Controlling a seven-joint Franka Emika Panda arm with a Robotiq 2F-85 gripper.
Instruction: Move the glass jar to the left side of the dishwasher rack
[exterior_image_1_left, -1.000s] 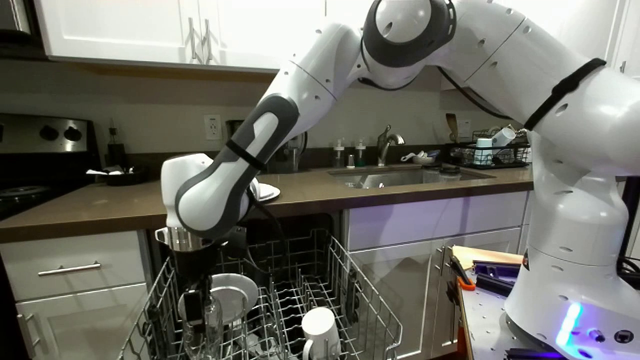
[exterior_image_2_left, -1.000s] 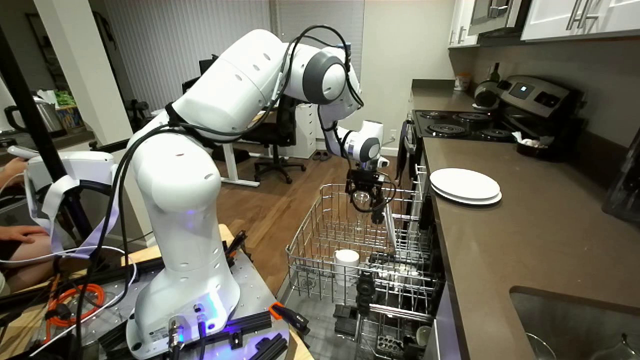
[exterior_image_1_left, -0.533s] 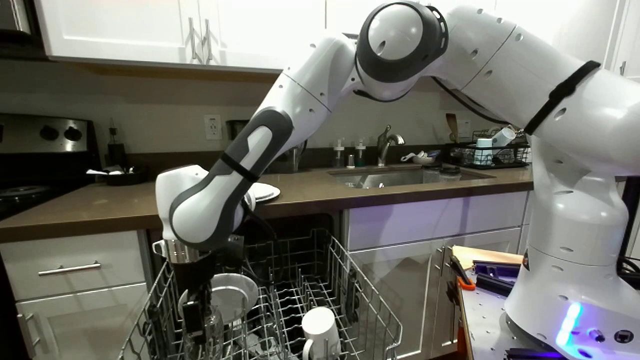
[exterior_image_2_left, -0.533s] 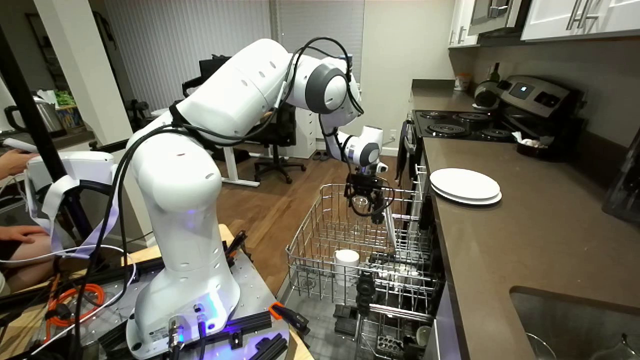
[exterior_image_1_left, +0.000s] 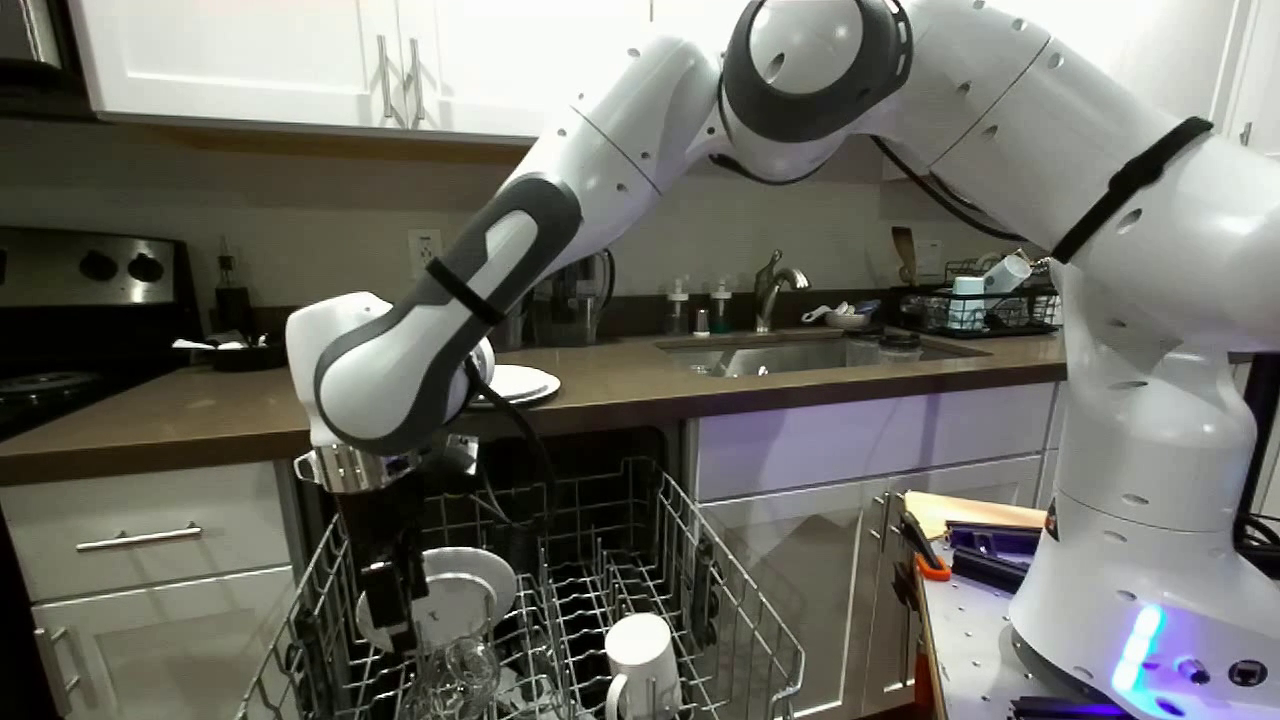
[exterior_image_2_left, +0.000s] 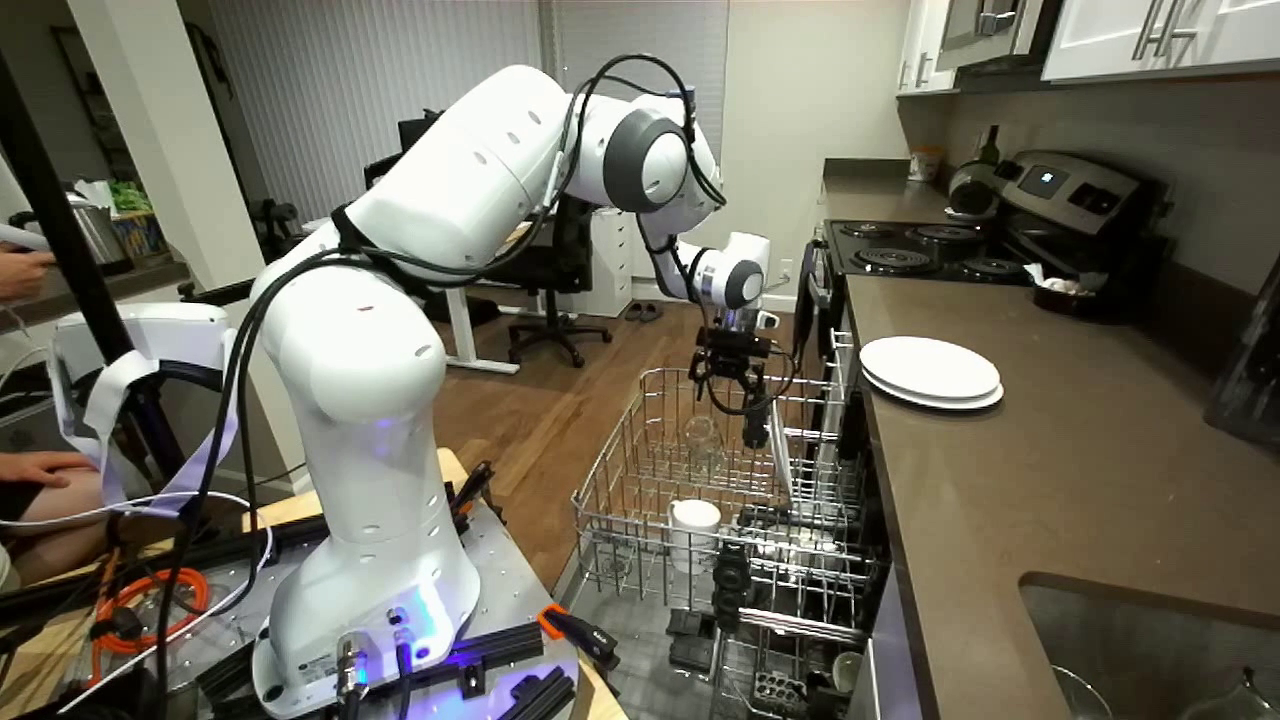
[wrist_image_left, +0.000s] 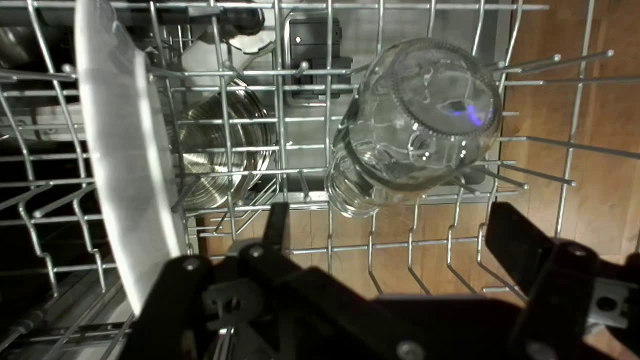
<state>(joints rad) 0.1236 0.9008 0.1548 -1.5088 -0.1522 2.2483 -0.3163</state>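
The clear glass jar (wrist_image_left: 415, 120) rests mouth-down and tilted in the dishwasher rack (wrist_image_left: 310, 248), its ringed base facing up toward the wrist camera. It also shows in both exterior views, as the jar (exterior_image_1_left: 455, 680) in front of the white plate and the jar (exterior_image_2_left: 703, 440) inside the wire sides. My gripper (wrist_image_left: 390, 223) is open, its two black fingers wide apart with nothing between them. In an exterior view my gripper (exterior_image_1_left: 392, 605) hangs above the rack's left part, up and left of the jar, apart from it.
A white plate (wrist_image_left: 125, 150) stands on edge beside my gripper. A white cup (exterior_image_1_left: 642, 665) sits in the rack's right part. Upright tines and wire sides surround the jar. A metal bowl (wrist_image_left: 220, 145) lies below the wires. The counter (exterior_image_2_left: 1000, 480) edges the rack.
The jar was between my fingers and mouth-down. My gripper dipped slightly, let go of it, and rose. The jar now leans in the rack, apart from the fingers.
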